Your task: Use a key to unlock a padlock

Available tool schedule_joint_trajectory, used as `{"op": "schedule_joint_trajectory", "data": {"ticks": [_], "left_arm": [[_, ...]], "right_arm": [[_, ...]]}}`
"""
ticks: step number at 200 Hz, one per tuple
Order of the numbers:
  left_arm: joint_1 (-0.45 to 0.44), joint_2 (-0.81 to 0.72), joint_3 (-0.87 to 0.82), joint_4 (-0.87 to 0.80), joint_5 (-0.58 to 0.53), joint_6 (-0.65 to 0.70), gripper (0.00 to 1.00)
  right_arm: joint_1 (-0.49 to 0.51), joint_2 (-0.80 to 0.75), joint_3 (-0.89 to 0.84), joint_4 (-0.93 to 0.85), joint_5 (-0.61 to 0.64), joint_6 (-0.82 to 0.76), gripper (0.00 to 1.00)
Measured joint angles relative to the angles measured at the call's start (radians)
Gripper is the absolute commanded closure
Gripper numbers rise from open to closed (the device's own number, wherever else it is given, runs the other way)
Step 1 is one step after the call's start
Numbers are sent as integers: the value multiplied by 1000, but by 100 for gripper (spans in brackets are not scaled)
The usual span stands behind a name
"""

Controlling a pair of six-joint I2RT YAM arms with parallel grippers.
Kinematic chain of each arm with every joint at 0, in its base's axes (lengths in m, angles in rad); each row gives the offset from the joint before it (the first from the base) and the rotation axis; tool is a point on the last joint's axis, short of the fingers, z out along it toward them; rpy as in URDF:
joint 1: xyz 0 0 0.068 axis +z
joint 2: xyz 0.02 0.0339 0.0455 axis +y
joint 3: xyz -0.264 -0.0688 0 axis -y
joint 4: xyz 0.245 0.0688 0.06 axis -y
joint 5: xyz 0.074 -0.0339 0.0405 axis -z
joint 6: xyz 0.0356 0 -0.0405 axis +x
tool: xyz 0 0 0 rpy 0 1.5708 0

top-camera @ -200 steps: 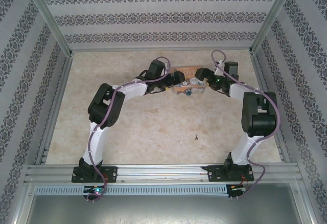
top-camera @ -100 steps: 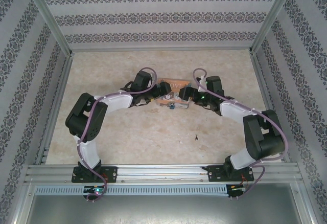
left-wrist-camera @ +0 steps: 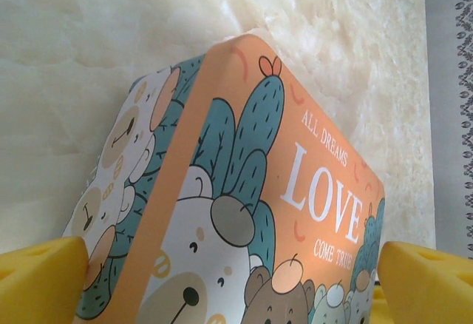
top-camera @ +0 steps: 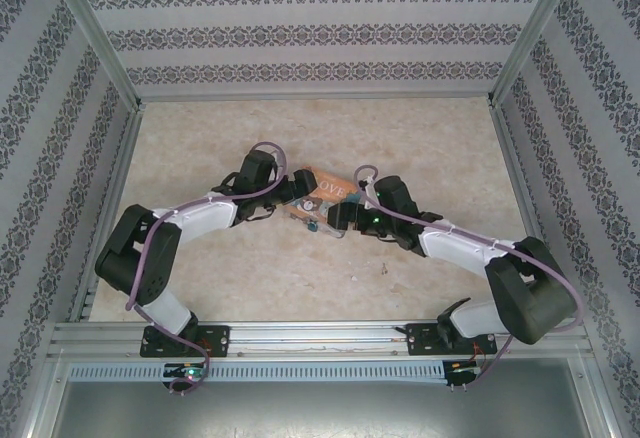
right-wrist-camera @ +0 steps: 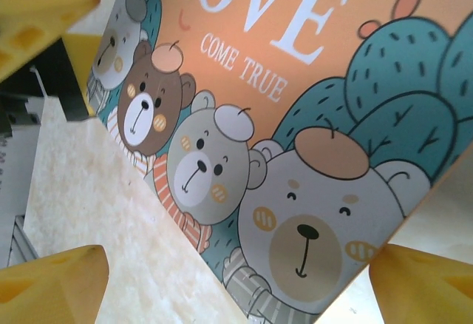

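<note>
Top external view: two arms met over a tin [top-camera: 326, 188] in the middle of the table [top-camera: 220, 258]. The padlock [top-camera: 313, 225], a speck of teal, sat at the tin's near edge, between the left gripper [top-camera: 297, 196] and the right gripper [top-camera: 337, 214] and just beside the latter. Whether it hung from the tin was too small to tell, as was where the key lay. The left wrist view showed the left jaws spread wide around the tin, a yellow pad [left-wrist-camera: 44, 279] close at each side. It could not be told whether they pinched the tin or merely bracketed it. The right jaws stood open across a corner of the lid, one finger [right-wrist-camera: 52, 283] clear of the tin with bare table between. The step in hand appeared to be settling the tin so the padlock could be worked. Doing it well likely meant letting one gripper alone steady the tin, closing squarely on its walls rather than on the slick printed lid. The tin should probably be kept flat on the table, its padlock edge turned toward the arms' bases and unobstructed. The other gripper would probably need to back off gently, since so small a padlock looked apt to swing or twist at a brush and carry its keyhole out of line.
</note>
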Motion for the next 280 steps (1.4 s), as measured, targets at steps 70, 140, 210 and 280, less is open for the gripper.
{"op": "schedule_joint_trajectory", "data": {"ticks": [70,140,210,280], "left_arm": [[40,-13,-17,1,42,11,1],[94,-252,-108,-25,-8,68,1],[104,-605,-241,-183,-201,204,1],[110,-740,-294,-295,-322,268,1]], "right_arm": [[26,-53,-6,-67,130,7,7],[26,-266,95,-491,361,14,16],[68,-377,42,-838,389,212,30],[92,-133,89,-937,362,250,51]]}}
